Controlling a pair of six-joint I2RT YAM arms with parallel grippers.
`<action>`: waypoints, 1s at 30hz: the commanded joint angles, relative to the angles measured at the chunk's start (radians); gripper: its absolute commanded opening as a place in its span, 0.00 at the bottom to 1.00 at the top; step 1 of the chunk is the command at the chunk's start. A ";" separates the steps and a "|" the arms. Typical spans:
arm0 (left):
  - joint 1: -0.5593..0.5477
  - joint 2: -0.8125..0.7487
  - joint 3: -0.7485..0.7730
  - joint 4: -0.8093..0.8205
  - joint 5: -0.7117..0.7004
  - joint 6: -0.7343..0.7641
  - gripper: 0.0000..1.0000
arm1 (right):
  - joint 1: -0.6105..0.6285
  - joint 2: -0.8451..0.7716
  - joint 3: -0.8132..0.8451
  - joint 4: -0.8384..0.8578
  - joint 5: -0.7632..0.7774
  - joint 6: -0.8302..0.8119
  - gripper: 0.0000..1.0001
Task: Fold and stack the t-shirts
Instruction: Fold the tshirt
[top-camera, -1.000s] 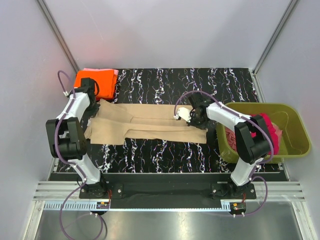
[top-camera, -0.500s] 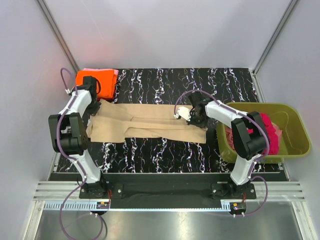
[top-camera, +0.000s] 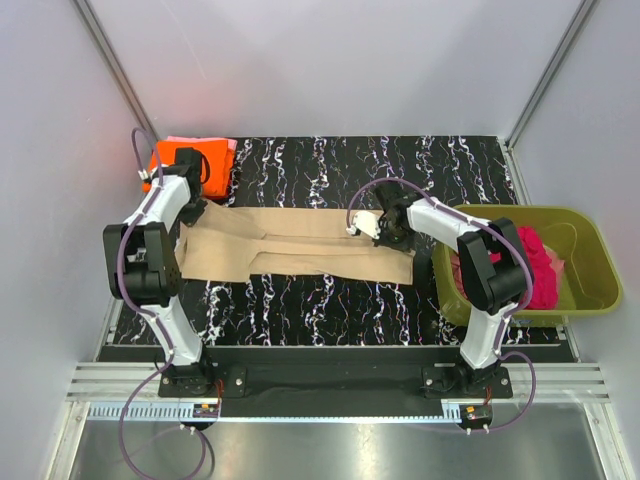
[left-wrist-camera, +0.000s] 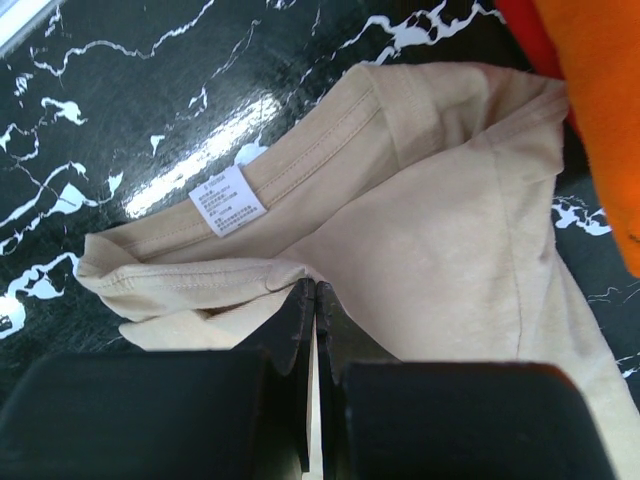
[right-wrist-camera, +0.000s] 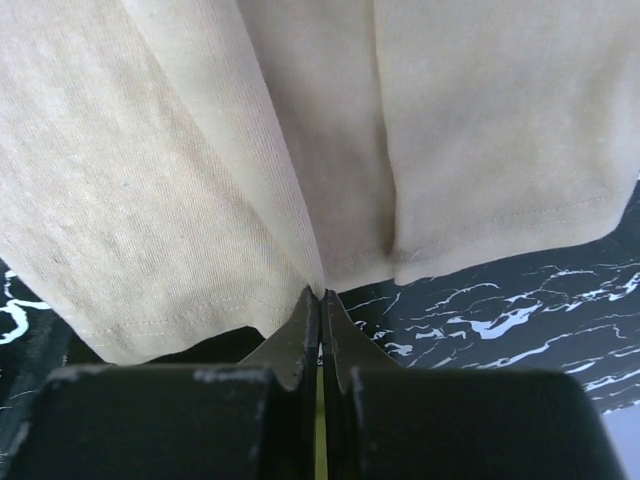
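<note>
The tan t-shirt (top-camera: 300, 245) lies stretched across the middle of the black marbled worktop (top-camera: 330, 160), folded lengthwise into a long band. The left gripper (top-camera: 192, 212) is at its left end and the right gripper (top-camera: 383, 233) is near its right end.

The overhead view does not show how either gripper stands; the wrist views do. In the left wrist view the left gripper (left-wrist-camera: 315, 293) is closed tight, its tips pinching a fold of tan cloth just below the neckline. The white label (left-wrist-camera: 228, 200) inside the collar shows only here. A corner of the orange t-shirt (left-wrist-camera: 600, 80) lies just beside the tan one. In the right wrist view the right gripper (right-wrist-camera: 321, 297) is likewise pressed shut on the hem edge, where two folded layers of the tan t-shirt (right-wrist-camera: 200, 150) meet. A sliver of the olive-green tub shows between the fingers.

Only the overhead view shows the rest. The orange t-shirt (top-camera: 195, 165) sits folded at the far left corner on top of the pink t-shirt (top-camera: 232, 147), which shows only at its edges. At the right, the magenta-red t-shirt (top-camera: 537, 268) lies bunched in the olive-green tub (top-camera: 580, 270).
</note>
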 joint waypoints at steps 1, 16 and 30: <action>0.002 0.020 0.050 0.013 -0.074 0.017 0.00 | -0.009 0.008 0.032 0.020 0.046 -0.036 0.01; -0.011 0.037 0.077 0.008 -0.055 0.017 0.00 | -0.016 -0.050 0.029 0.093 0.030 -0.007 0.48; -0.014 0.036 0.103 -0.019 -0.052 -0.003 0.18 | -0.016 -0.018 0.023 0.116 0.062 -0.002 0.32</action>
